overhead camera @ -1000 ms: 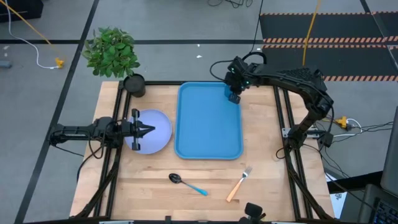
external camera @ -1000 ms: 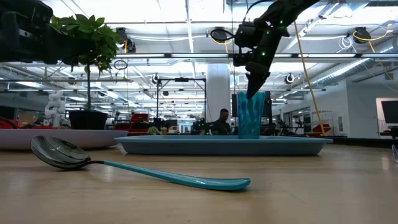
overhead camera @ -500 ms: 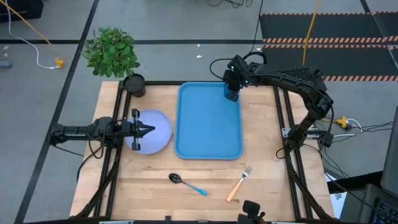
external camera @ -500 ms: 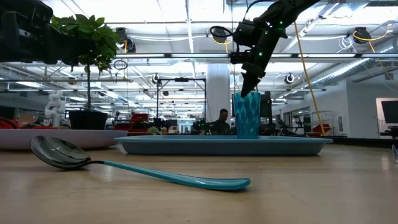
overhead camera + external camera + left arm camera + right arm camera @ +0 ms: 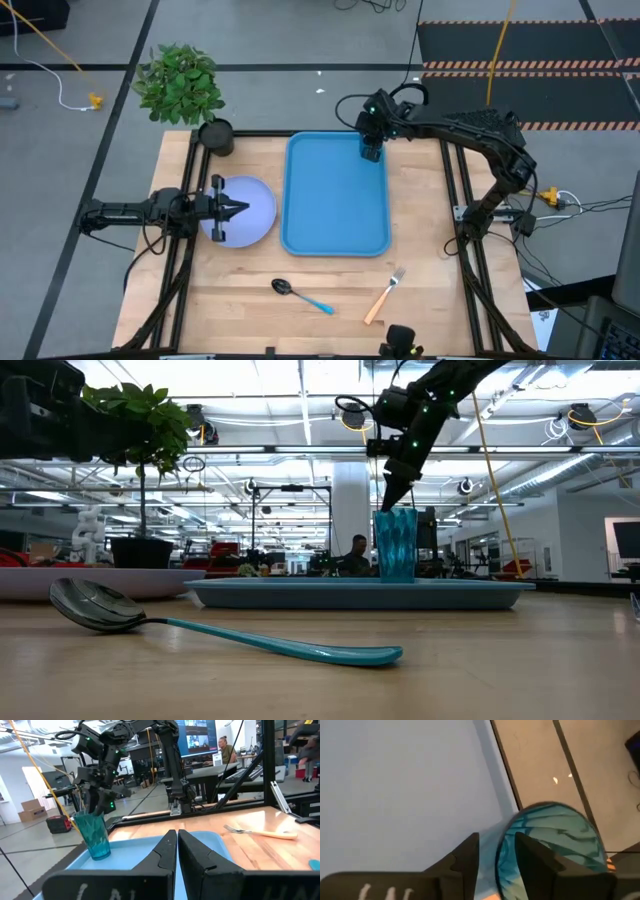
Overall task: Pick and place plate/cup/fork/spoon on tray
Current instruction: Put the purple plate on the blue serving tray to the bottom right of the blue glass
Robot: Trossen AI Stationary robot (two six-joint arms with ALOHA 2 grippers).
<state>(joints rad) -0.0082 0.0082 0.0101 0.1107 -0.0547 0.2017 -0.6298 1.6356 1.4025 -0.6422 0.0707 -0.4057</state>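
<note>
Your right gripper [image 5: 372, 150] hangs over the tray's [image 5: 335, 220] far right corner, at about one o'clock on the desk [image 5: 420, 290], its fingers [image 5: 532, 857] a little apart and astride the near rim of the cup [image 5: 396, 544], one inside and one outside; from these views you cannot tell whether they pinch the wall or only straddle it. The cup stands upright on the tray floor in that corner (the low view shows its base down on the blue). Your left gripper [image 5: 235, 208] waits at nine o'clock, fingers pressed together, hovering above the plate [image 5: 255, 222], which lies on the desk just left of the tray. The spoon [image 5: 300, 295] lies at six o'clock near the front edge, bowl to the left and blue handle angling right. The fork [image 5: 384, 294] lies just right of it at about five o'clock, tines pointing toward the tray. A potted plant [image 5: 182, 85] sits at the far left corner, at eleven o'clock.
</note>
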